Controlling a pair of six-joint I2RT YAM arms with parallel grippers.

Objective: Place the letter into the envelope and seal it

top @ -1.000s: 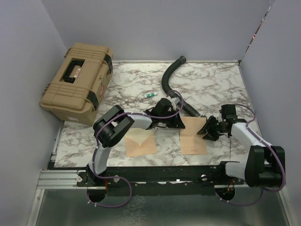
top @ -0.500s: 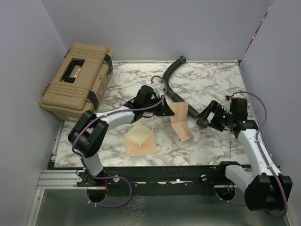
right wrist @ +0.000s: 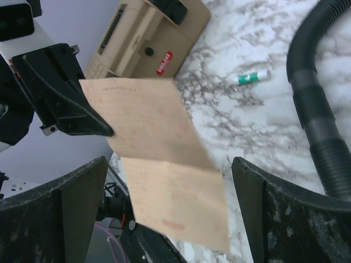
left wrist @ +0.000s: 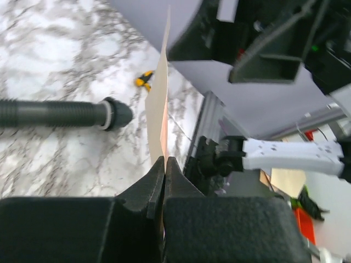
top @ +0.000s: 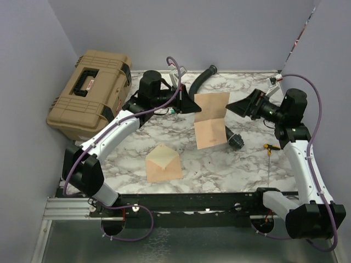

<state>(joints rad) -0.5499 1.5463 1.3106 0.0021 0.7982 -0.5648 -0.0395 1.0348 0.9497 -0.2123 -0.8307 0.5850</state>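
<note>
Your left gripper (top: 193, 104) pinches the letter (top: 211, 118) by 1 edge, its long axis hanging down, straight ahead of your wide-open, empty right gripper (top: 235, 105).

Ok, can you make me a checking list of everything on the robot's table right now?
Surface: white marble-patterned tabletop with grey veins.
Job's things: creased kraft-brown paper letter, held up off the table, hanging unfolded; small kraft-brown paper envelope, lying flat, pointed flap open, cream inside showing.
Clutter: black ribbed hose; small white-and-green marker; little yellow-and-black tool; tan hard plastic case at the left.
Grippers: left end effector shut on the letter's edge; right end effector open, holding nothing, facing the letter.
Cables: purple cables looped along both arms.
Surroundings: plain lilac walls.
</note>
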